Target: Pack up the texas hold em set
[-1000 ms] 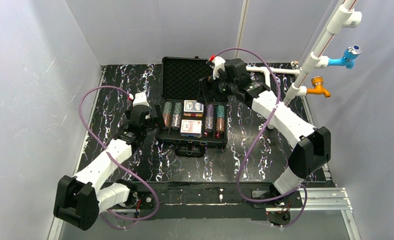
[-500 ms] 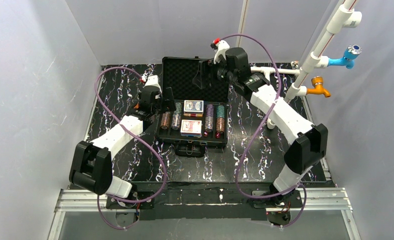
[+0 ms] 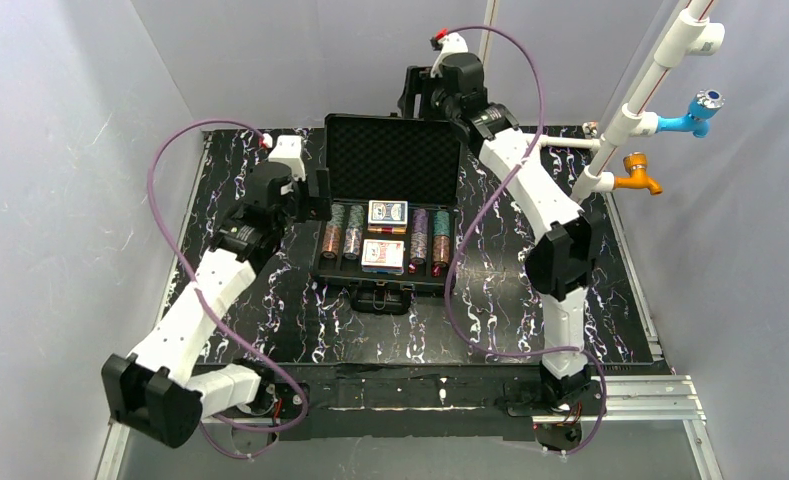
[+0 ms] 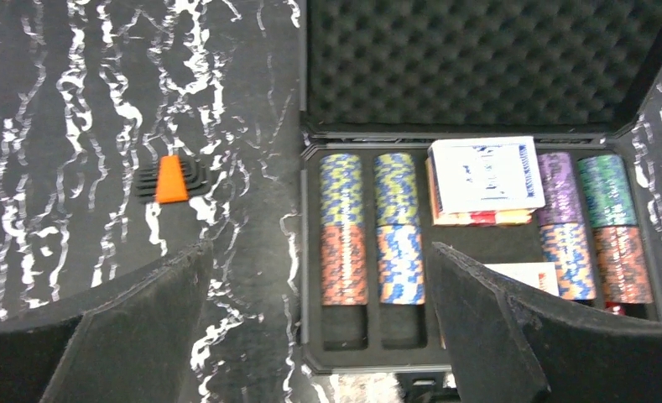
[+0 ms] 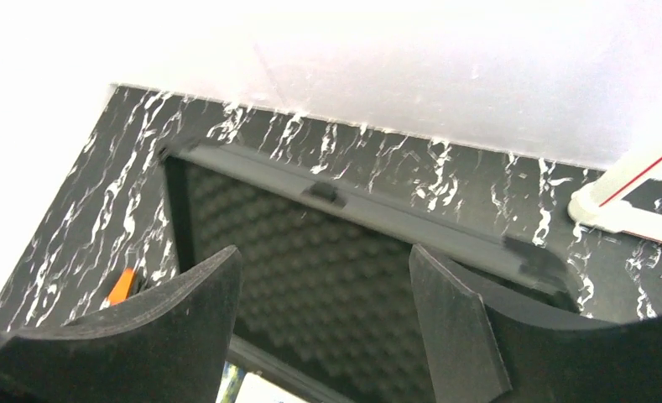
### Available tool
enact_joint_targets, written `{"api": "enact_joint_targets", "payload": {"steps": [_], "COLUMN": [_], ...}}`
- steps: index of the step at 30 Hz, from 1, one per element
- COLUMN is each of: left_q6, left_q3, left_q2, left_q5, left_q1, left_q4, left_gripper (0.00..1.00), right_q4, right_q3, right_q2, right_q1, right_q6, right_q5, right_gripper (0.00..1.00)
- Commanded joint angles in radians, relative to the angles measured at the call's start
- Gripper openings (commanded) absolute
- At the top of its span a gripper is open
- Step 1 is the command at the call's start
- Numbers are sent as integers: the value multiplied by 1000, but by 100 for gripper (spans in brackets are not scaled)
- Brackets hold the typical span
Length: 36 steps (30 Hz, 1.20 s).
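Both gape empty: my left end effector, my right end effector at 12 o'clock rim of lid; I may slip off, slamming it onto chips.

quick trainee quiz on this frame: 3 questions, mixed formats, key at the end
1. True or false: the case lid is shut.
2. What lies in the middle of the case, between the chip stacks? A) card decks B) dice C) nothing
3. Which gripper hangs by the lid's far edge, and are its jaws apart?

Key: 1 false, it lies open with the foam showing. 2 A. 3 the right gripper, jaws apart, holding nothing.
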Motion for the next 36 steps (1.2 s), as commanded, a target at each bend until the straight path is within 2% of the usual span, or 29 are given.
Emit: {"api": "enact_joint_targets", "payload": {"steps": [1, 3, 8, 24, 29, 36], "left_q6": [120, 147, 172, 172, 172, 201], "left_q3": [-106, -185, -196, -185, -184, -181], "left_q2": [-94, -146, -176, -192, -193, -185], "left_q5": [-126, -126, -112, -94, -96, -89], "left_q1": [-2, -2, -1, -3, -3, -3], "left_q4": [-20, 51, 57, 24, 21, 21], "left_gripper": [98, 98, 98, 98, 98, 98], "right_q4": [-25, -7, 86, 248, 255, 299], "right_q3": [183, 225, 240, 297, 310, 354], "right_q2": [118, 159, 208, 367, 390, 436], "right_q1": [-69, -91, -99, -127, -130, -130], "right_q6": [26, 36, 59, 136, 100, 76], "right_q5": [26, -34, -181, -487, -508, -633], "right_gripper": [79, 75, 71, 73, 74, 75]}}
